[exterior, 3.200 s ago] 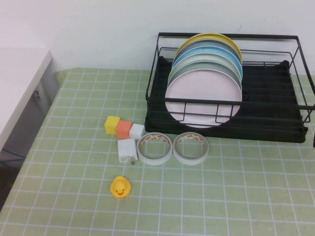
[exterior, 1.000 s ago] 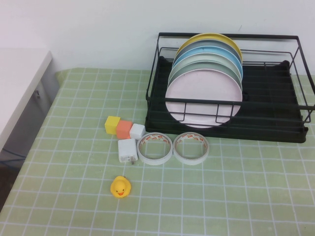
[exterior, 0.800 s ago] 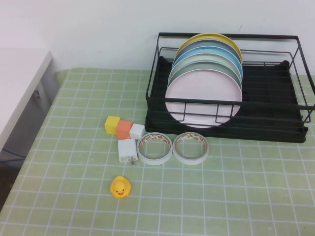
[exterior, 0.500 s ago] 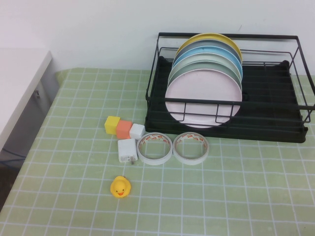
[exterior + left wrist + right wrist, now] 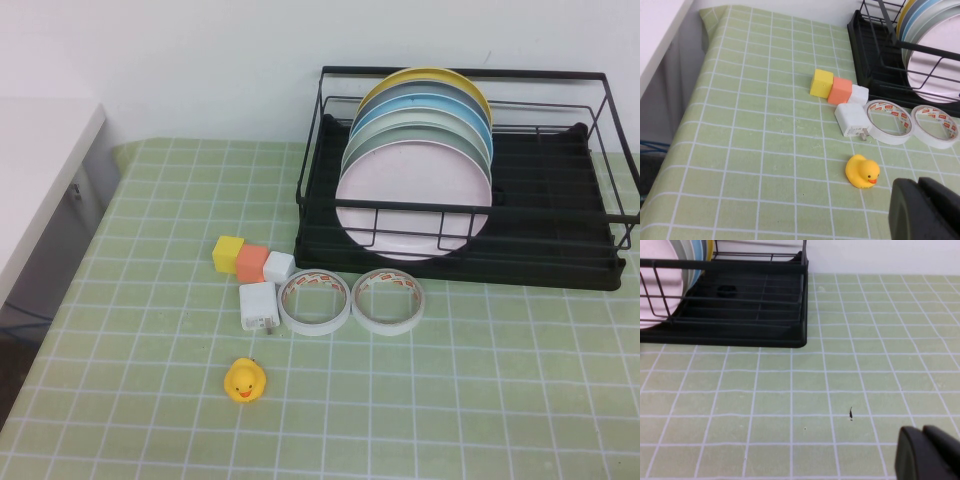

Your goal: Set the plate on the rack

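While the plate (image 5: 412, 205) stands in the rack (image 5: 560, 250), both grippers (left gripper (image 5: 926, 210), right gripper (image 5: 927, 454)) sit closed, well apart.

A plain white wall (image 5: 200, 60) runs across the scene from 10 to 2 o'clock, evenly lit and bare. Below it lies a table covered in a light green cloth with a white grid pattern (image 5: 480, 400), its far corner at 11 o'clock. At 9 o'clock a white flat-topped counter (image 5: 40, 160) stands beside the table, with dark shadowed floor beneath it.
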